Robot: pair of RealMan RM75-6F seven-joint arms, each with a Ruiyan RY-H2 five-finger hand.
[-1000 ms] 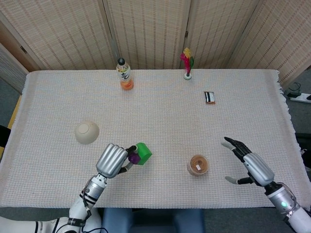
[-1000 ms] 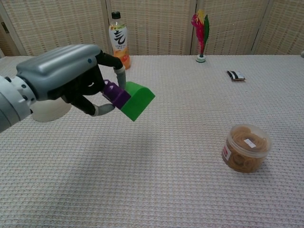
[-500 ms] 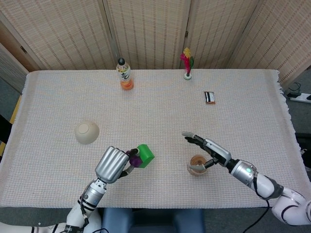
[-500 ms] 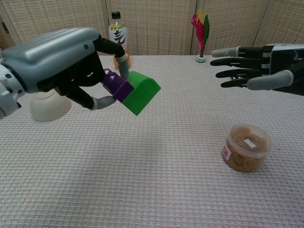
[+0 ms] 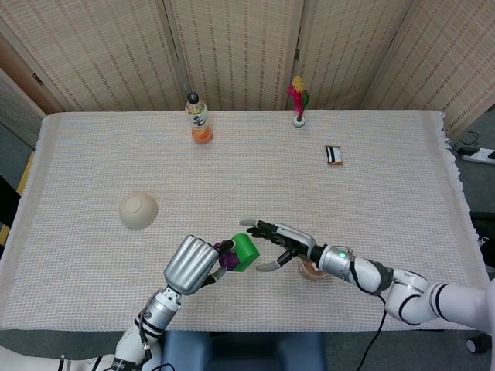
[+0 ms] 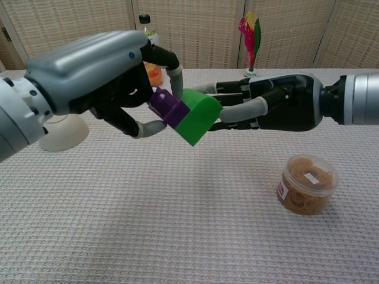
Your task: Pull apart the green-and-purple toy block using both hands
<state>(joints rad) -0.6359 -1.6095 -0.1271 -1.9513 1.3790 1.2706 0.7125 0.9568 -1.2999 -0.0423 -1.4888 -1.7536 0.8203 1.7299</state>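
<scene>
woven screen panels (image 5: 232, 46), cloth-covered table (image 5: 387, 139)

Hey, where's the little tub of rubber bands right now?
In the chest view the tub of rubber bands stands on the table's near right, below the right hand.

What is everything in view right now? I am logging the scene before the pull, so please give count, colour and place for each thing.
toy block: one, green piece joined to a purple piece, held above the table near its front edge
bowl: one, cream, upside down, left side of the table
bottle: one, orange drink with a black cap, far side, left of centre
feathered toy: one, pink, yellow and green, far side, centre
small packet: one, black and white, right of centre
round tub: one, clear, brown contents, near right
table: one, pale woven cloth
left hand: grips the purple end
right hand: fingers spread by the green end, not yet closed
</scene>
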